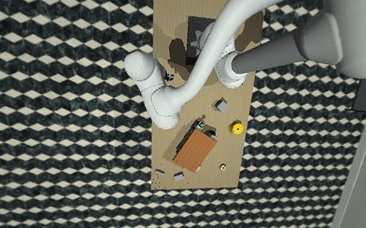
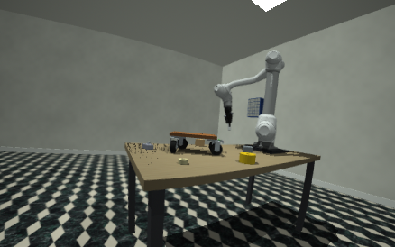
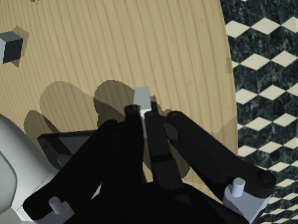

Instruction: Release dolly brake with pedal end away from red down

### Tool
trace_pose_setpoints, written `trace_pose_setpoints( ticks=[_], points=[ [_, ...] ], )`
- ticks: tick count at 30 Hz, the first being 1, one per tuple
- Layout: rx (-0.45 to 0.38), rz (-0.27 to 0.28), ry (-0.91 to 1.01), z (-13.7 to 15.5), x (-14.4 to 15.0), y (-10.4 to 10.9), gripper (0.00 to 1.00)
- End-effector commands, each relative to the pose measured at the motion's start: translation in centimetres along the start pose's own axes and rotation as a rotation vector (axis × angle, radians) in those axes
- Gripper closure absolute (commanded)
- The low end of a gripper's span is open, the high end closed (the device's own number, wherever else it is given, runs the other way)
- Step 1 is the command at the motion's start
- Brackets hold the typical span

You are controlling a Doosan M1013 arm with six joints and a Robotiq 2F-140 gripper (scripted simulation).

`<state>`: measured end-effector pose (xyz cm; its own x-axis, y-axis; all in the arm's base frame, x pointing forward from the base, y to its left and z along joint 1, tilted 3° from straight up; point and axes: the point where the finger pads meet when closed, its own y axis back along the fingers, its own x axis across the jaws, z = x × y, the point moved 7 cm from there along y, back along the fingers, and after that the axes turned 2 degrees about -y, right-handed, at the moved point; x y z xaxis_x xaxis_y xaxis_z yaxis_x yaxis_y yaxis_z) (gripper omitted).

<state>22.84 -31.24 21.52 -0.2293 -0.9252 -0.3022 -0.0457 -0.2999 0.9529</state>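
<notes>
The dolly point(image 1: 195, 150) has an orange-brown deck on black casters and stands on the wooden table; it also shows in the exterior view point(image 2: 194, 140). My gripper point(image 2: 229, 123) hangs well above the table, beyond the dolly and apart from it. In the wrist view its fingers point(image 3: 141, 102) are shut together with nothing between them.
A yellow cylinder point(image 1: 236, 129) and a grey cube point(image 1: 221, 105) lie beside the dolly. Two small grey blocks point(image 1: 168, 174) and a small cream ring point(image 1: 223, 166) lie near the table's far end. The robot base point(image 1: 199, 34) is at the other end. The table edge is close in the wrist view point(image 3: 226, 96).
</notes>
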Motion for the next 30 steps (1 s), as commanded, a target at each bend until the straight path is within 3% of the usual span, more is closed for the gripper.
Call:
trace_pose_setpoints(
  ticks=[1, 5, 11, 14, 16, 26, 30],
  points=[
    [-0.059, 0.056, 0.171, -6.3, -2.3, 0.1, 1.0],
    [-0.082, 0.088, 0.289, -10.2, -4.9, -0.1, 1.0],
    [-0.118, 0.146, 0.511, -17.1, -11.3, -0.9, 1.0],
    [-0.125, 0.159, 0.562, -17.9, -12.5, -1.1, 1.0],
    [-0.136, 0.182, 0.659, -21.1, -16.6, -1.8, 1.0],
    [-0.157, 0.246, 0.962, -27.0, -29.6, -4.3, 1.0],
    [-0.158, 0.251, 0.992, -27.5, -31.3, -4.7, 1.0]
  ],
)
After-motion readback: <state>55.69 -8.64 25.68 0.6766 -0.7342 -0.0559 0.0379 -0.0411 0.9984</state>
